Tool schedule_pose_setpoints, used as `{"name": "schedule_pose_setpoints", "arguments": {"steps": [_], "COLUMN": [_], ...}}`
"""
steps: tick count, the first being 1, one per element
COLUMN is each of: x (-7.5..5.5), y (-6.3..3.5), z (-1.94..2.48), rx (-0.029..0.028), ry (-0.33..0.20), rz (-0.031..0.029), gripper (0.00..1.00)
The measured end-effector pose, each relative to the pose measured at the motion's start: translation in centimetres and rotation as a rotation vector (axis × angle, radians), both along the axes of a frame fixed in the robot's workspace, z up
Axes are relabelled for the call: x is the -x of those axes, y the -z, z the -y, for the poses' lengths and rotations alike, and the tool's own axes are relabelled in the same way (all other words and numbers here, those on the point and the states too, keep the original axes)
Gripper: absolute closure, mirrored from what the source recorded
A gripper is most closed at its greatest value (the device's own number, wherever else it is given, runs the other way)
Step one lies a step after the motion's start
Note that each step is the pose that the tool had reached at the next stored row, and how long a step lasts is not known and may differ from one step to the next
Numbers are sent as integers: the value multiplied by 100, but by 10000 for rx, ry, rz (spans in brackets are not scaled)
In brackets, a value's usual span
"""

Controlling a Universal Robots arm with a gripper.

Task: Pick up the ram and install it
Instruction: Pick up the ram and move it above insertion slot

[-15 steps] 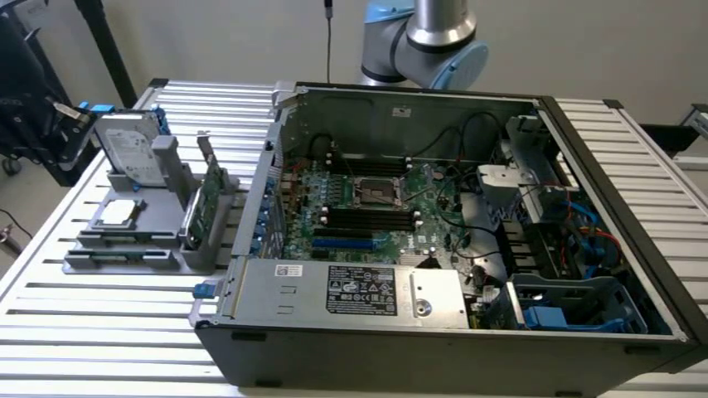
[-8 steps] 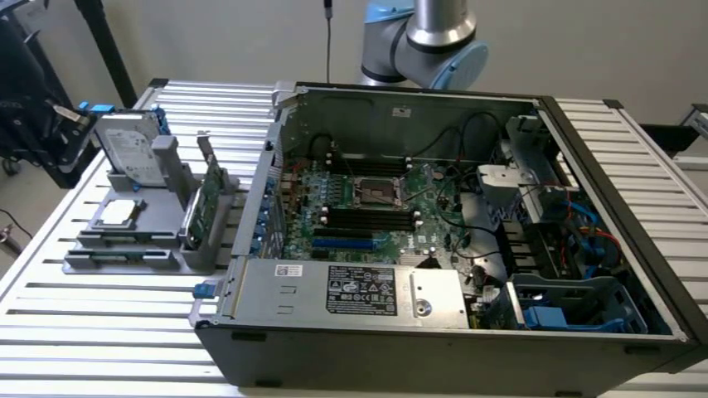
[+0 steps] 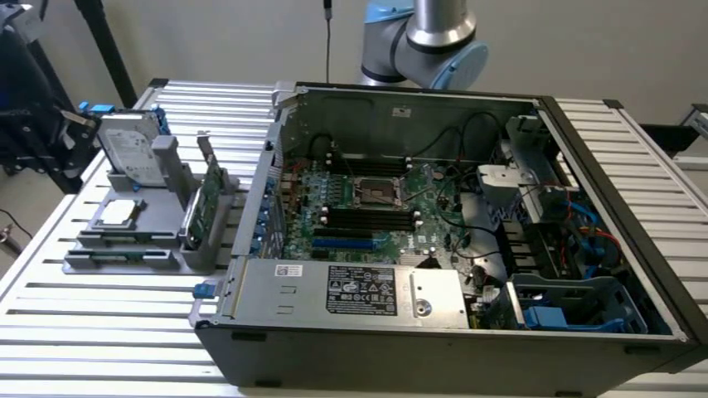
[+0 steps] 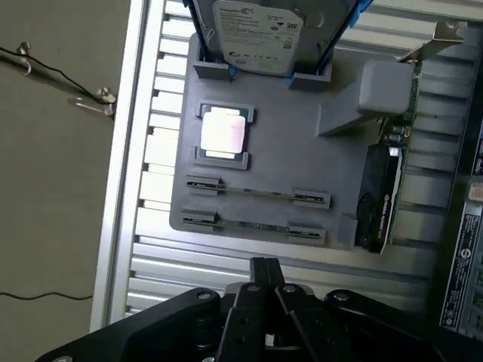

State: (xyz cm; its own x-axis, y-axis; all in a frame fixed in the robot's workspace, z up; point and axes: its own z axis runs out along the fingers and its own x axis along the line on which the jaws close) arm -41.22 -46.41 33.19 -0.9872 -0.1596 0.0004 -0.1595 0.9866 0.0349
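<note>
Claw (image 4: 266, 264) clamped fully shut on nothing, hovering over the slatted tabletop (image 4: 181, 260) beside the grey holder (image 4: 302, 151) carrying the ram (image 4: 256, 191).

Bare metal and matt grey plastic pretty much everywhere

Ribbed silvery metal table (image 3: 99, 332) with a bit of sheen; dark matt sheet-metal case (image 3: 443, 365), bare steel power supply (image 3: 277, 294) at 7 o'clock inside it, paper-looking label (image 3: 370, 292) stuck on. At 9 o'clock of the case, smooth matt grey plastic holder (image 4: 302, 151). Shiny metal lid on the CPU (image 4: 223, 132), semi-glossy top on the hard drive (image 4: 256, 34), glossy black plastic shroud on the green card (image 4: 377, 200). Matt black gripper (image 4: 266, 264).
</note>
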Motion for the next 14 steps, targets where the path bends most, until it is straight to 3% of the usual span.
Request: {"name": "schedule_pose_setpoints", "arguments": {"steps": [14], "x": [0], "y": [121], "z": [0], "rx": [0], "ry": [-2556], "rz": [0], "gripper": [89]}}
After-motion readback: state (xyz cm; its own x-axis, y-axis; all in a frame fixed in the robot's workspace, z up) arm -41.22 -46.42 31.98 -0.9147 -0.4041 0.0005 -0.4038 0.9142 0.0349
